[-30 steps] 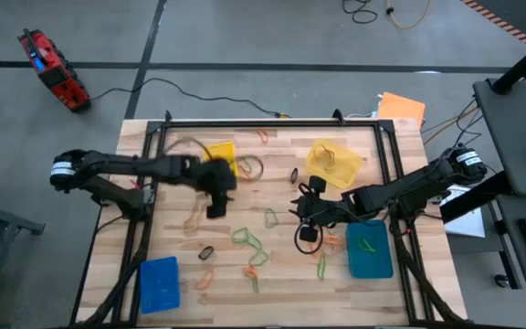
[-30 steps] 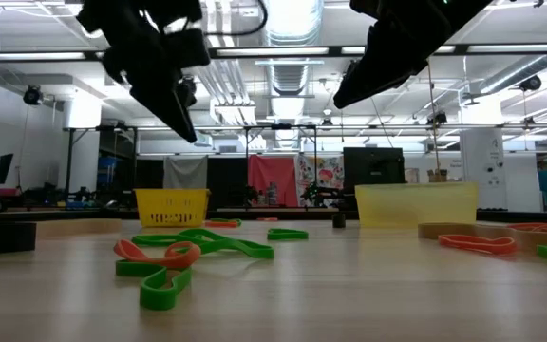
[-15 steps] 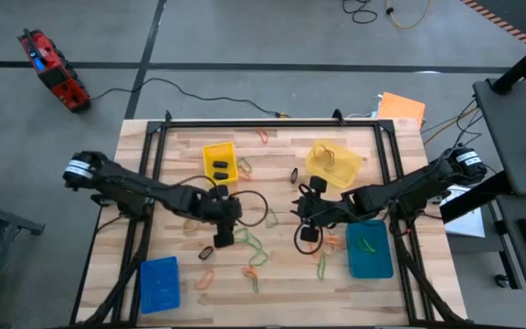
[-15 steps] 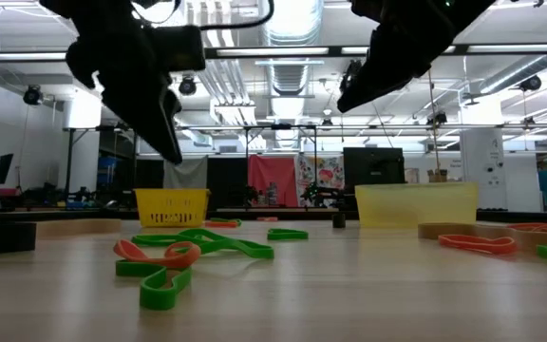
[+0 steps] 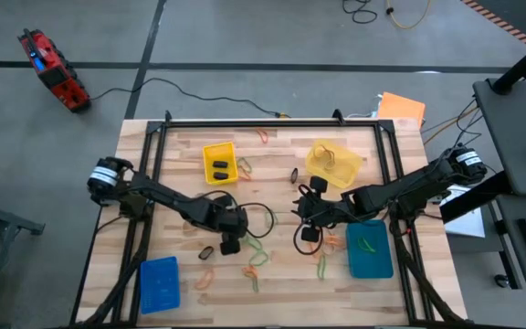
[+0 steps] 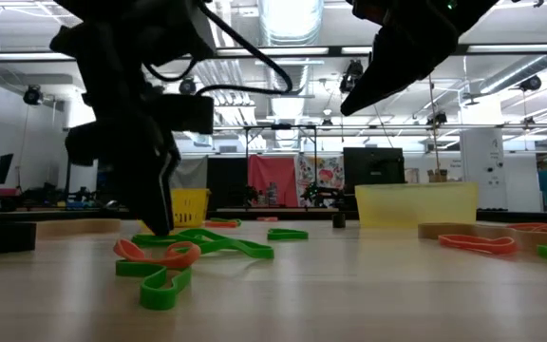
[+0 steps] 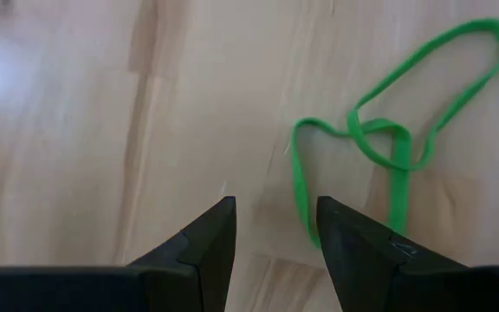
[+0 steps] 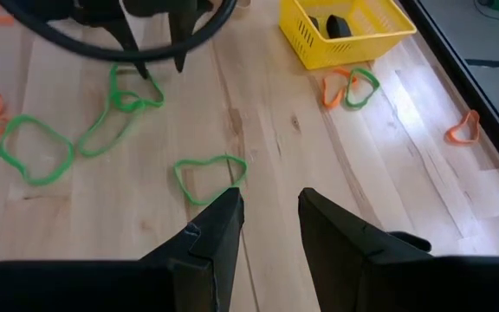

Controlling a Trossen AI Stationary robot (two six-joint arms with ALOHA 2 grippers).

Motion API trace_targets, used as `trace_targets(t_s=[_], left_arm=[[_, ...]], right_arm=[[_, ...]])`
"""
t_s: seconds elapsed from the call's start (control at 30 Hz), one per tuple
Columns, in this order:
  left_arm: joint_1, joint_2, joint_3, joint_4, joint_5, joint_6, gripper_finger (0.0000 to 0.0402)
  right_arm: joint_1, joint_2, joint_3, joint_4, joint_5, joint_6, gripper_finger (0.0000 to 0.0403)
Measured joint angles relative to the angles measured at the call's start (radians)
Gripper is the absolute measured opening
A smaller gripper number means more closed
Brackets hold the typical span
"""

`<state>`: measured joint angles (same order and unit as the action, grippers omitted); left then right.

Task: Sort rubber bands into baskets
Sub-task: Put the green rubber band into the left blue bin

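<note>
The left claw (image 5: 230, 245) is low over the middle of the table (image 5: 281, 274), and its two fingers (image 7: 206, 238) are spread a little with nothing between them. Just beside its fingertips lies a twisted green band (image 7: 379, 139), a bit to one side of the gap, not inside it. In the low view this claw (image 6: 160, 223) stands right above the wood, next to a group of green and orange bands (image 6: 174, 256).

The right claw (image 5: 307, 208) hangs higher, near the middle of the table, also slightly spread and empty. A green loop (image 8: 208, 178) lies on the wood just ahead of its tips. The pale yellow basket (image 5: 332, 164) is close behind it, and the teal basket (image 5: 370, 249) is near its arm. The bright yellow basket (image 5: 218, 162) with two black bands (image 5: 217, 170) is behind the left claw, and the blue basket (image 5: 159, 284) is well apart, at the front corner.
</note>
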<state>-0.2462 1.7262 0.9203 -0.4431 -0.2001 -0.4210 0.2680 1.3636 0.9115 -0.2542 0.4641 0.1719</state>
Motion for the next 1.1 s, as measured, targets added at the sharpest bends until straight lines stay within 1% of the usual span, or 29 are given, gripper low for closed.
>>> trace_targets(t_s=[0.23, 0.33, 0.43, 0.6, 0.63, 0.87, 1.1], left_arm=[[0.0, 0.015, 0.0, 0.004, 0.0, -0.01, 0.0146], [-0.002, 0.014, 0.0, 0.004, 0.0, -0.01, 0.0135], [-0.01, 0.021, 0.001, 0.007, 0.004, -0.007, 0.0103], [-0.025, 0.035, 0.004, 0.015, 0.011, -0.005, 0.002], [-0.027, 0.035, 0.004, 0.016, 0.011, -0.005, 0.0011], [-0.035, 0.029, 0.002, 0.024, -0.003, -0.007, 0.0001], [-0.045, 0.022, 0.005, 0.032, -0.052, 0.0, 0.0]], right_arm=[[0.0, 0.0, 0.0, -0.002, 0.0, 0.001, 0.0112], [0.0, 0.0, 0.0, -0.001, 0.0, 0.001, 0.0112], [0.0, 0.0, 0.0, -0.001, 0.0, 0.001, 0.0112], [0.0, 0.0, 0.0, -0.001, 0.0, 0.001, 0.0112], [0.0, 0.0, 0.0, -0.001, 0.0, 0.001, 0.0112], [0.0, 0.0, 0.0, -0.001, 0.0, 0.001, 0.0112], [0.0, 0.0, 0.0, -0.001, 0.0, 0.001, 0.0112]])
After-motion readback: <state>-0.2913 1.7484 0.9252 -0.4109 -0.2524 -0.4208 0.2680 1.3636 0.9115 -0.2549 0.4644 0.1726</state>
